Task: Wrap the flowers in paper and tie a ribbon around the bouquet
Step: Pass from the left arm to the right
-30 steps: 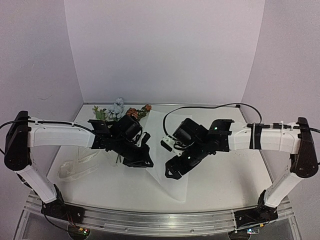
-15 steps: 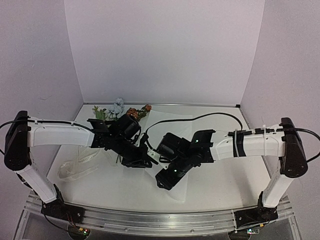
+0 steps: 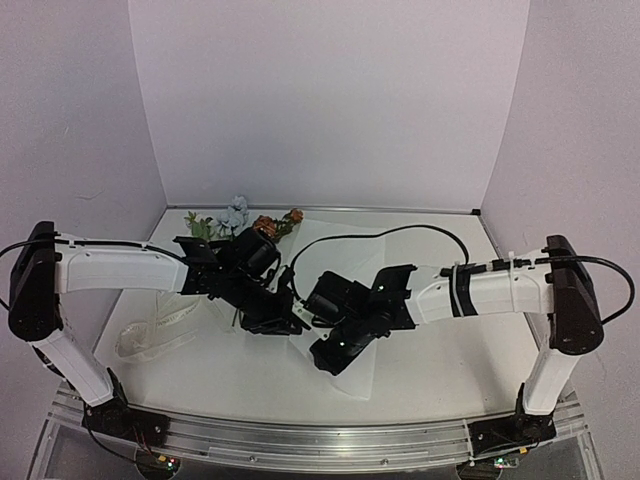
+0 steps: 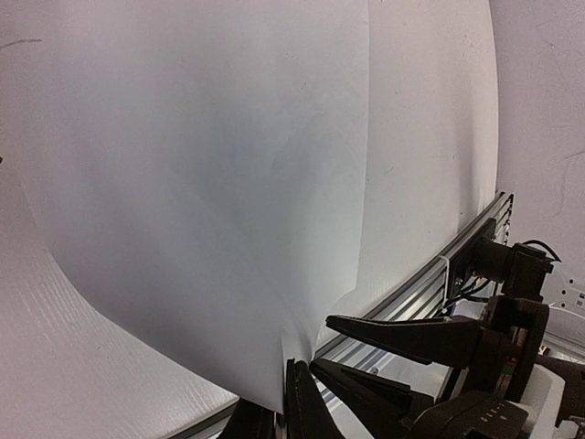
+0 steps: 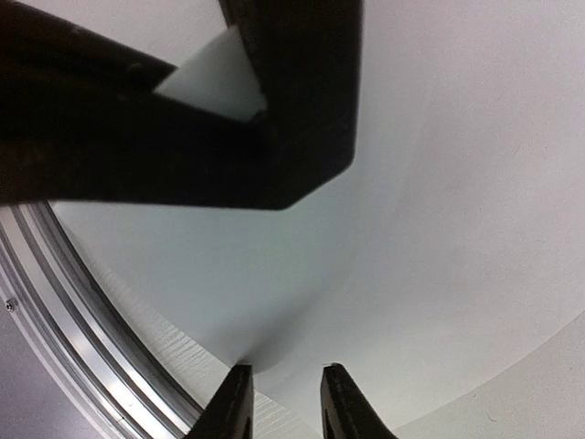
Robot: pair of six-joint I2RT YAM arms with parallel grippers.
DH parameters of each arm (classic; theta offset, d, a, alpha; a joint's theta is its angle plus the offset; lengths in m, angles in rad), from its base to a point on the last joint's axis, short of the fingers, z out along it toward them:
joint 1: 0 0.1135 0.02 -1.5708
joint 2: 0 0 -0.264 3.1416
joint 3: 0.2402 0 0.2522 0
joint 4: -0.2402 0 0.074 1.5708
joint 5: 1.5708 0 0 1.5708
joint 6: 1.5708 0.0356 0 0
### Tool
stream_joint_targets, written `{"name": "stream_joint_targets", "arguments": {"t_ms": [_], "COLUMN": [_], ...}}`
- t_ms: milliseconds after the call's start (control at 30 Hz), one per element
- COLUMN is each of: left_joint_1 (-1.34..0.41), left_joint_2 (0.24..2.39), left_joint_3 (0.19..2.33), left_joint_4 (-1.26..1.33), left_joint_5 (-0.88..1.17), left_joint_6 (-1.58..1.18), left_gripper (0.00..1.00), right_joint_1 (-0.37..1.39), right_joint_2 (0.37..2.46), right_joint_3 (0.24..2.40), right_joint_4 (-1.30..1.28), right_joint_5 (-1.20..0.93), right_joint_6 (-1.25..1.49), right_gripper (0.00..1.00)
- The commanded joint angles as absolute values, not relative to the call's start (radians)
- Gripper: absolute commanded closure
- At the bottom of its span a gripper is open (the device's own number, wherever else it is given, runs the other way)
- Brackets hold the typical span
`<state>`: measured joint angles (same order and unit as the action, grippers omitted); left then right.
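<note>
Right arm swung in beside left one; right pincer (image 5: pixel 283 402) narrowed, small gap left. Left pincer (image 3: pixel 288 320) clamped on lifted paper (image 4: pixel 201 183) corner. Raised edge just ahead of right tips, maybe touching. Flowers (image 3: pixel 240 218) far-left end.

**HIDDEN, CROPPED, BLURRED**

Cannot follow the stems of the flowers (image 3: pixel 240 218) from the tabletop's far edge: lost beneath the left arm (image 3: pixel 120 272). Cannot see most of the paper (image 3: pixel 355 380) from above, covered mid-tabletop by that arm and the right arm (image 3: pixel 490 290). Cannot separate the left gripper (image 3: pixel 288 322) from the right gripper (image 3: pixel 324 358) there: dark and overlapping. Can barely make out the ribbon (image 3: pixel 150 335) near the tabletop's left edge, faint and translucent. From the left wrist, sees the left fingers (image 4: pixel 296 407) only cropped at the bottom edge. From the right wrist, sees the left gripper only as a blurred dark mass; cannot tell whether paper touches the right fingers (image 5: pixel 236 402).
</note>
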<state>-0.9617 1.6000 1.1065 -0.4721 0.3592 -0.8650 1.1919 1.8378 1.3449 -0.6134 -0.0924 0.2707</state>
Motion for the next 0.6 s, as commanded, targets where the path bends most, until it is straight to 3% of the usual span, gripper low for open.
{"name": "stream_joint_targets", "arguments": {"t_ms": [0,133,367,433,567], "left_joint_1": [-0.961,-0.957,-0.950,-0.946,-0.937], "left_joint_2": [1.557,1.550,1.547,1.547,1.543], "left_joint_3": [1.123,1.120,1.113,1.112,1.105], "left_joint_4": [-0.454,-0.453,-0.452,-0.452,-0.443], "left_joint_5": [0.371,0.372,0.381,0.386,0.406], "left_joint_6": [-0.861,-0.861,-0.859,-0.859,-0.869], "left_gripper": [0.92,0.92,0.92,0.92,0.91], "right_joint_1": [1.197,1.197,1.197,1.197,1.199], "right_joint_2": [1.821,1.830,1.803,1.780,1.723], "right_joint_3": [1.340,1.345,1.311,1.290,1.231], "right_joint_4": [-0.539,-0.539,-0.504,-0.484,-0.435], "right_joint_5": [-0.017,-0.011,0.000,0.000,0.000], "right_joint_6": [0.281,0.287,0.299,0.298,0.298], "right_gripper": [0.80,0.92,1.00,0.95,0.69]}}
